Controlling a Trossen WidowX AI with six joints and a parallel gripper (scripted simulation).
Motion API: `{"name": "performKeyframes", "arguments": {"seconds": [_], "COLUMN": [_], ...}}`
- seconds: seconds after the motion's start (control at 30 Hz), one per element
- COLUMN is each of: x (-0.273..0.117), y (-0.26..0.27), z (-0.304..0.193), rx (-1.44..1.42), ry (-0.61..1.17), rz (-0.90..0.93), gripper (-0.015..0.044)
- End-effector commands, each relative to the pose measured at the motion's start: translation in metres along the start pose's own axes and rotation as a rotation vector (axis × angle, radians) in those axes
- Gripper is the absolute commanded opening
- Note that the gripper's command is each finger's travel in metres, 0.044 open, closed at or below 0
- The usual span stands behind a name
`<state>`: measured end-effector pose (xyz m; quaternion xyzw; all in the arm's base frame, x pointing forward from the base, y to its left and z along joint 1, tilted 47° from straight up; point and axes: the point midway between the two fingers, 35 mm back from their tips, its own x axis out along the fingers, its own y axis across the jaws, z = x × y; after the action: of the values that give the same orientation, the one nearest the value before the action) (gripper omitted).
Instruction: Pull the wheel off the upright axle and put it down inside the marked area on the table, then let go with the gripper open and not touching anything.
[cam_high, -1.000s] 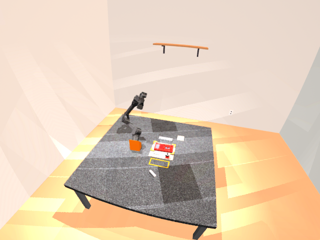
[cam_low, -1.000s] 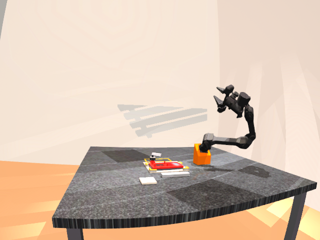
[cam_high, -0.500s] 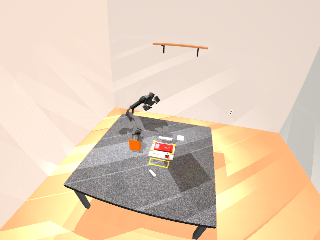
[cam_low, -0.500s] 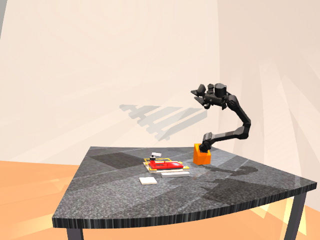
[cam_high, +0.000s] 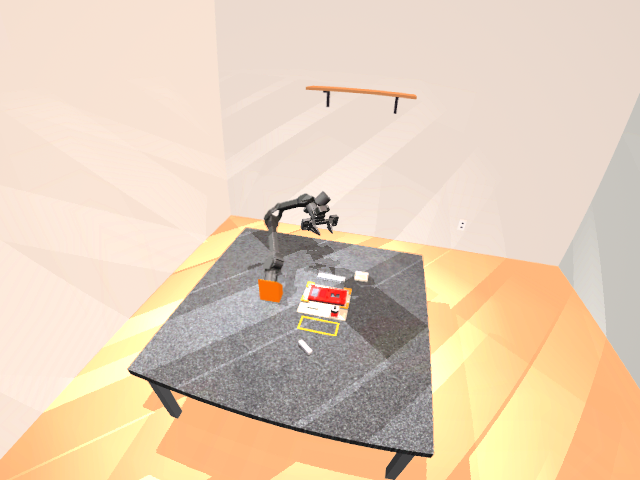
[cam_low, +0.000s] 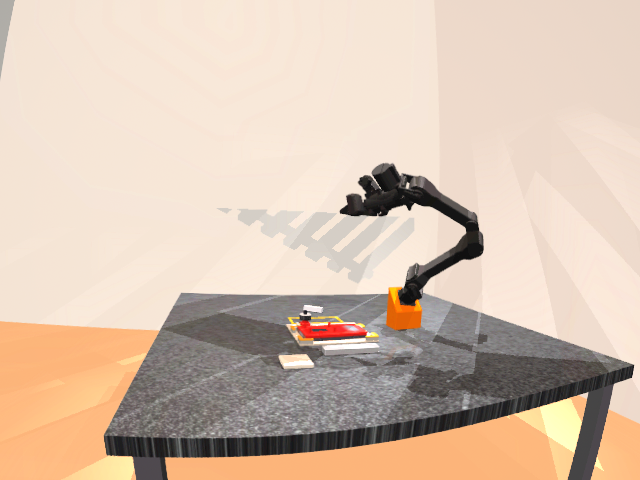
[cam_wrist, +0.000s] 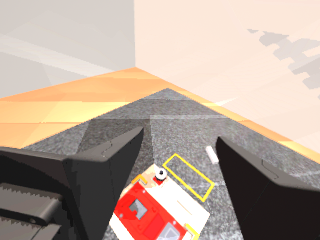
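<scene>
The small black-and-white wheel sits on its upright axle, above a small red base at a corner of the pale board. The axle's dark tip shows at the wheel's centre. The marked area is a yellow rectangle outline on the table, beside the board's edge nearest the wheel. My gripper is open, with nothing between its fingers. It is high above the table, well away from the wheel. In the exterior view its fingers overlap.
A red block lies on the board. A white rod lies beyond the yellow outline. A white bar and a cream block lie on the board's other side. The arm stands by an orange block.
</scene>
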<state>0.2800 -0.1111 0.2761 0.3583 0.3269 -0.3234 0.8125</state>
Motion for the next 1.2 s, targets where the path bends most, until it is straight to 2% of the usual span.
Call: {"name": "performKeyframes", "arguments": {"seconds": [0.0,0.53,1.17], "x": [0.031,0.138,0.226], "y": [0.009,0.021,0.008], "z": [-0.013,-0.085,-0.19], "rx": [-0.112,-0.542,-0.771], "ry": [0.126,0.649,1.131], "rz": [0.0,0.133,0.576], "gripper": [0.03,0.03,0.03]}}
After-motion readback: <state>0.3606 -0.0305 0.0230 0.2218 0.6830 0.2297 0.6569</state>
